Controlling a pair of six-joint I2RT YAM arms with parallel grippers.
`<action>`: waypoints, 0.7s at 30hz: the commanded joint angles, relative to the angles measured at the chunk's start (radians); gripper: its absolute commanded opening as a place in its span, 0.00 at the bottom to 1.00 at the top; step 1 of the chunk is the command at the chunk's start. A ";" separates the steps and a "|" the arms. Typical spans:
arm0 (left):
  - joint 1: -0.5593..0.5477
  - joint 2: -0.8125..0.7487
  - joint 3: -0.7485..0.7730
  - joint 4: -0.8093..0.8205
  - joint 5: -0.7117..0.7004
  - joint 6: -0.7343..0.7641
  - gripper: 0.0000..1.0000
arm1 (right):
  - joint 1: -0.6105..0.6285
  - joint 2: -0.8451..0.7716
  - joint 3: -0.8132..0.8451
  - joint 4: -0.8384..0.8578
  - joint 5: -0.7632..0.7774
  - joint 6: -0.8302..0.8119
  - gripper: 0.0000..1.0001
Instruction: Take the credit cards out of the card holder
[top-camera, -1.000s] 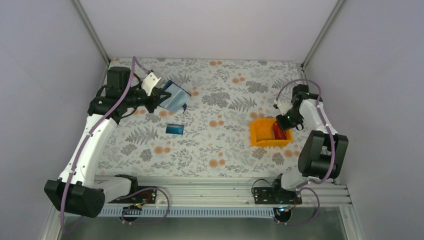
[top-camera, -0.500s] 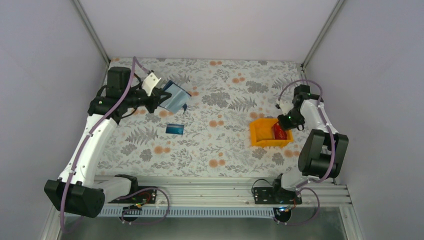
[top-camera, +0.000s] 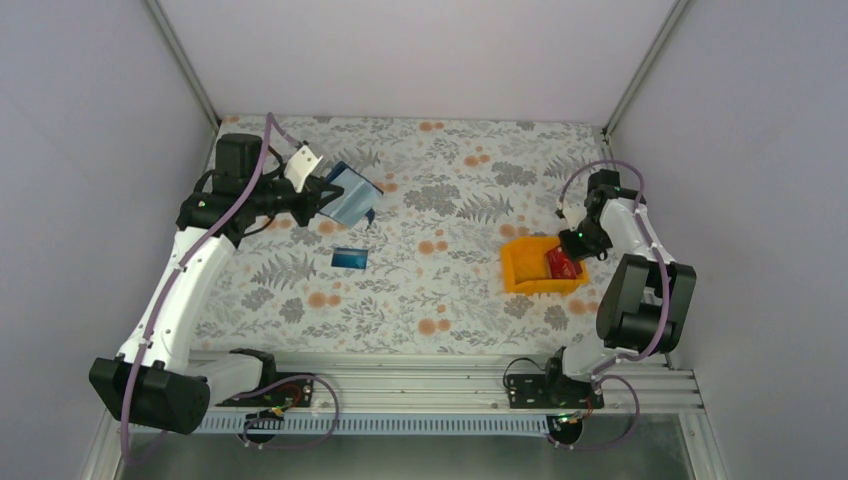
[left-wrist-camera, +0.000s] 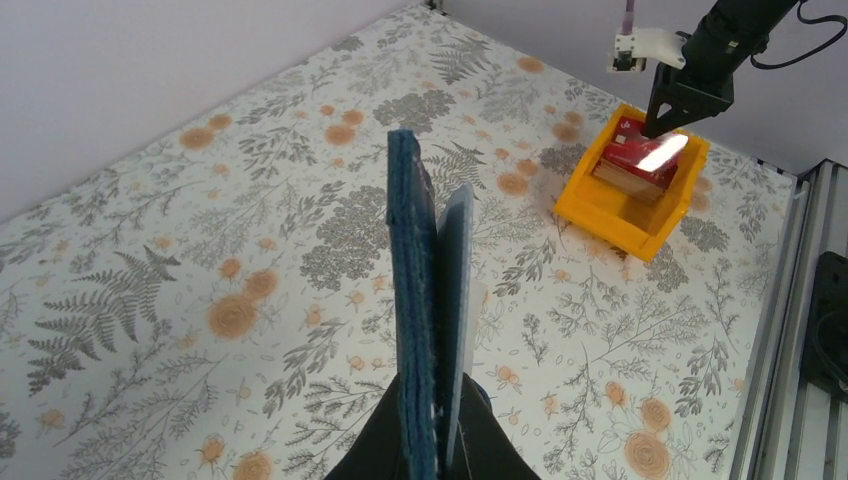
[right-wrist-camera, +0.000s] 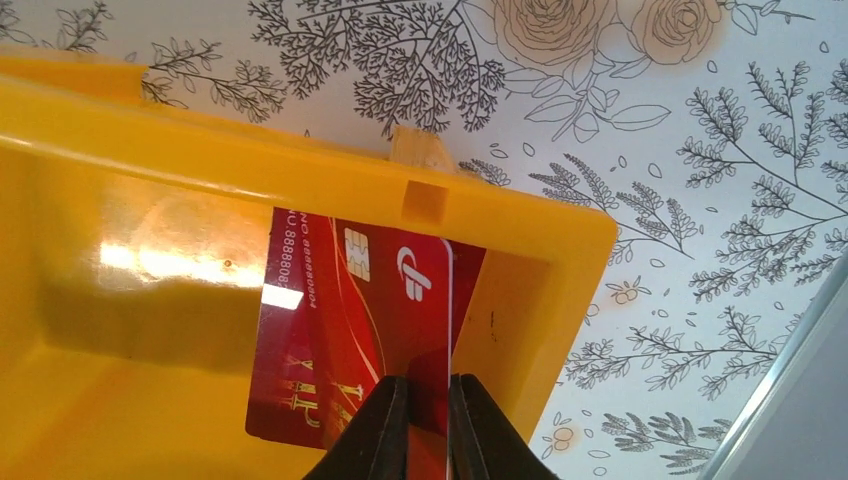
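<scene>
**Left pincer (top-camera: 325, 196).** Its fingers are pressing together on the lower edge of the card holder (top-camera: 350, 194) and are holding it clear of the table (top-camera: 450, 170).
- In the left wrist view the left pincer (left-wrist-camera: 437, 445) is gripping from below.
- The card holder (left-wrist-camera: 410, 280) is standing upright straight ahead of the fingers, seen edge-on. Its dark navy side is lying beside a lighter blue leaf, and the two are parting slightly toward the top.
- Whether a card is sitting inside cannot be told.

**Blue card (top-camera: 350, 258).** It is lying flat on the table, below the left pincer on the side toward the arm bases, apart from the holder.

**Right pincer (top-camera: 573, 243).** It is hanging over the far right part of the orange bin (top-camera: 512, 270), with its fingertips pointing down into it.
- In the right wrist view the right pincer (right-wrist-camera: 430, 425) is showing only a narrow gap.
- The red card (right-wrist-camera: 350, 330) is running out of that gap into the orange bin (right-wrist-camera: 150, 140), its thin edge lying against one finger.
- Whether the fingers are pinching the card or standing just off it cannot be told.
- In the left wrist view the red card (left-wrist-camera: 640, 160) is resting inside the orange bin (left-wrist-camera: 620, 215), directly under the right pincer (left-wrist-camera: 675, 118) and well apart from the left pincer.
</scene>
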 joint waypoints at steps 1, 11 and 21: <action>-0.003 -0.002 -0.003 0.010 0.026 0.014 0.07 | -0.010 0.007 0.019 0.028 0.050 0.015 0.15; -0.003 -0.006 -0.003 0.010 0.032 0.014 0.07 | -0.011 0.011 0.096 0.028 0.057 0.058 0.23; -0.004 0.003 0.004 0.001 0.027 0.017 0.07 | 0.120 -0.069 0.083 0.059 -0.159 0.116 0.22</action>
